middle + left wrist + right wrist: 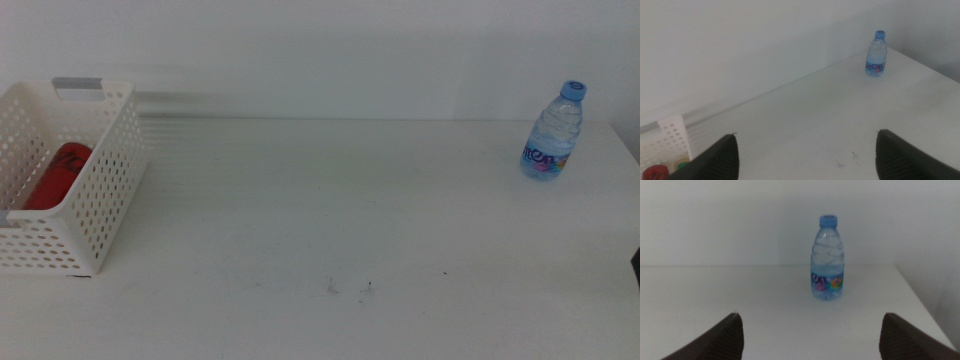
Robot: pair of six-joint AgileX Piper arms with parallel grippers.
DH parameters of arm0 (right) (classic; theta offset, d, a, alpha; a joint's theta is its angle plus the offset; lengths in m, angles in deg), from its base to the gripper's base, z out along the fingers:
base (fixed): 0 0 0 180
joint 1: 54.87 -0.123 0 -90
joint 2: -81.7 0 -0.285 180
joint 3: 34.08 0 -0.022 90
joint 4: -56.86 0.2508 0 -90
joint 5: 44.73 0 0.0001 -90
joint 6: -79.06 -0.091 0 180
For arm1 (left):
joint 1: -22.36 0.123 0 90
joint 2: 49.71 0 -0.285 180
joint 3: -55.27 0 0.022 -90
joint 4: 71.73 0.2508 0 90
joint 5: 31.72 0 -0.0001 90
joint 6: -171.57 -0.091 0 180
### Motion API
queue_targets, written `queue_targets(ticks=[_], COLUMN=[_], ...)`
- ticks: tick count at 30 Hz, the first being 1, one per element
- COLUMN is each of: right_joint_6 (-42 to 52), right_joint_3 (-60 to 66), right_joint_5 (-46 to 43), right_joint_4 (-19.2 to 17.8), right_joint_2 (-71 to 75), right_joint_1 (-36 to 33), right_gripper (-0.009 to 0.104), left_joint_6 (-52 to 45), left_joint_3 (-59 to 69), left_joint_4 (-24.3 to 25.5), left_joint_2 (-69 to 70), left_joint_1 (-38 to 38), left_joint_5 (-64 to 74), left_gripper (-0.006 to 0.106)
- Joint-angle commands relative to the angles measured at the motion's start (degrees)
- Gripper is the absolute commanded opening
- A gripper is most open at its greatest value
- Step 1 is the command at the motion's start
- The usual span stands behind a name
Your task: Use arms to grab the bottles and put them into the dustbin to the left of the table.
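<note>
A small clear water bottle [552, 135] with a blue cap stands upright at the table's far right, near the back edge. The white perforated dustbin [98, 190] sits at the far left, with a red can [58, 175] lying inside it. In the left wrist view the can [655, 171] lies in the dustbin [667, 137] beside a green-rimmed bottle top [682, 164]. My left gripper [807, 142] is open and empty, far from the water bottle [876, 53]. My right gripper [812, 322] is open, facing the water bottle [827, 260] from a short distance.
The white table [330, 220] bears only a few dark specks [350, 288] near the front middle. A white wall runs behind it. A dark sliver [636, 270] shows at the middle view's right edge.
</note>
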Motion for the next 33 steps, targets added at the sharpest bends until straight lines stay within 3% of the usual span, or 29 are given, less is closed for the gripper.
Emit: queue_targets(ticks=[1, 8, 14, 18, 23, 28, 33], right_joint_6=[-0.7, -3.7, -4.7, -3.3, 4.2, 8.6, 10.2], right_joint_3=[0.2, 0.2, 0.2, 0.2, -4.9, -12.3, -20.9], right_joint_5=[-4.4, -8.2, -10.2, -22.0, -25.4, -33.5, -34.3], right_joint_4=[0.0, 0.6, 7.7, 4.1, 7.3, 6.7, 7.8], right_joint_2=[-3.6, -7.3, -15.3, -25.7, -39.5, -49.8, -56.8], right_joint_1=[0.6, 0.6, 0.6, 0.6, 0.6, 0.6, 0.6], right_gripper=[0.081, 0.081, 0.081, 0.081, 0.081, 0.081, 0.081], left_joint_6=[0.0, 0.0, 0.0, 0.0, 0.0, 0.0, 0.0], left_joint_3=[-0.5, -0.5, -0.5, -0.5, -0.5, -0.5, -0.5], left_joint_4=[0.1, 0.1, 0.1, 0.1, 0.1, 0.1, 0.1], left_joint_2=[0.1, 0.1, 0.1, 0.1, 0.1, 0.1, 0.1], left_joint_1=[0.1, 0.1, 0.1, 0.1, 0.1, 0.1, 0.1], left_joint_5=[-0.6, -0.6, -0.6, -0.6, -0.8, -0.8, -0.8], left_gripper=[0.094, 0.094, 0.094, 0.094, 0.094, 0.094, 0.094])
